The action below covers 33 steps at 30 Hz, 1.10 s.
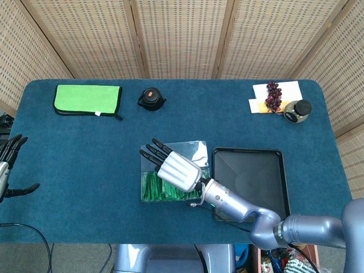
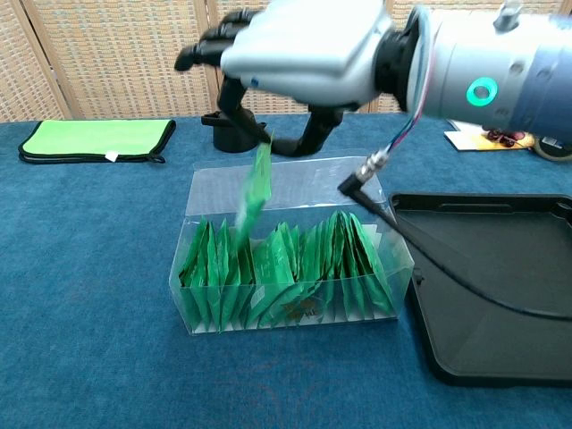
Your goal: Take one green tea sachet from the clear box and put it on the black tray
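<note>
My right hand (image 2: 299, 45) hovers above the clear box (image 2: 295, 183) and pinches one green tea sachet (image 2: 256, 188) between thumb and a finger. The sachet hangs free, its lower tip just above the row of several green sachets (image 2: 295, 264) still standing in the box. In the head view the right hand (image 1: 176, 169) covers much of the box (image 1: 196, 149) and hides the held sachet. The black tray (image 1: 256, 170) lies directly right of the box, also seen in the chest view as the tray (image 2: 500, 268). My left hand (image 1: 8, 165) rests at the table's far left edge, fingers spread, holding nothing.
A green pouch (image 1: 88, 99) lies at the back left, with a small black object (image 1: 151, 98) beside it. Grapes on a white napkin (image 1: 274, 95) and a dark-lidded jar (image 1: 297, 110) sit at the back right. A black cable (image 2: 420, 259) droops from my right wrist over the box's right end.
</note>
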{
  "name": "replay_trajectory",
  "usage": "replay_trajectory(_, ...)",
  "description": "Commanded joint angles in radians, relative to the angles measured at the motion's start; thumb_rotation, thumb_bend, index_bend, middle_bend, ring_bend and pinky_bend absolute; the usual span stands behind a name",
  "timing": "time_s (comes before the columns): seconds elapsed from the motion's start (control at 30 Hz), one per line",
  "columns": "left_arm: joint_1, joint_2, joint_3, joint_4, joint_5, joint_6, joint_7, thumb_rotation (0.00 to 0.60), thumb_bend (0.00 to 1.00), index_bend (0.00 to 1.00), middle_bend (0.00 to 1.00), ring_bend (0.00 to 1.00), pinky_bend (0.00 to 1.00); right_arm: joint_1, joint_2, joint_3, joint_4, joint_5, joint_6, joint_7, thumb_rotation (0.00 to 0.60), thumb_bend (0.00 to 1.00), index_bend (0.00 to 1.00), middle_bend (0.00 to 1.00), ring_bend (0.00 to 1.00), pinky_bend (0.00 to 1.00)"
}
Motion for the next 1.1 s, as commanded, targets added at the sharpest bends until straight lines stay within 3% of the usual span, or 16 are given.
replay_trajectory(0.03,0.001,-0.001,0.000,0.000,0.001,0.002,0.001,0.600,0.09,0.00,0.00,0.00,0.00,-0.017,0.073,0.023,-0.058,0.002,0.023,-0.024,0.600,0.57,0.67,0.12,0.00,0.01)
replay_trajectory(0.27,0.000,-0.004,0.002,-0.002,0.003,0.003,0.012,0.600,0.09,0.00,0.00,0.00,0.00,-0.064,0.219,0.041,-0.133,0.010,0.060,-0.027,0.600,0.57,0.67,0.12,0.00,0.01)
replay_trajectory(0.47,0.002,-0.007,0.004,-0.007,0.007,0.008,0.024,0.600,0.09,0.00,0.00,0.00,0.00,-0.141,0.317,0.007,-0.118,-0.012,0.099,0.041,0.600,0.57,0.67,0.12,0.00,0.02)
replay_trajectory(0.6,0.003,-0.008,0.005,-0.010,0.009,0.010,0.029,0.600,0.09,0.00,0.00,0.00,0.00,-0.202,0.341,-0.035,-0.044,-0.037,0.122,0.122,0.600,0.57,0.67,0.12,0.00,0.02)
replay_trajectory(0.67,0.004,-0.008,0.006,-0.011,0.009,0.012,0.031,0.600,0.09,0.00,0.00,0.00,0.00,-0.254,0.337,-0.078,0.044,-0.025,0.128,0.179,0.600,0.57,0.67,0.12,0.00,0.02)
replay_trajectory(1.1,0.002,-0.014,0.007,-0.016,0.002,0.008,0.052,0.600,0.09,0.00,0.00,0.00,0.00,-0.392,0.225,-0.202,0.384,-0.172,0.204,0.493,0.600,0.57,0.67,0.13,0.00,0.02)
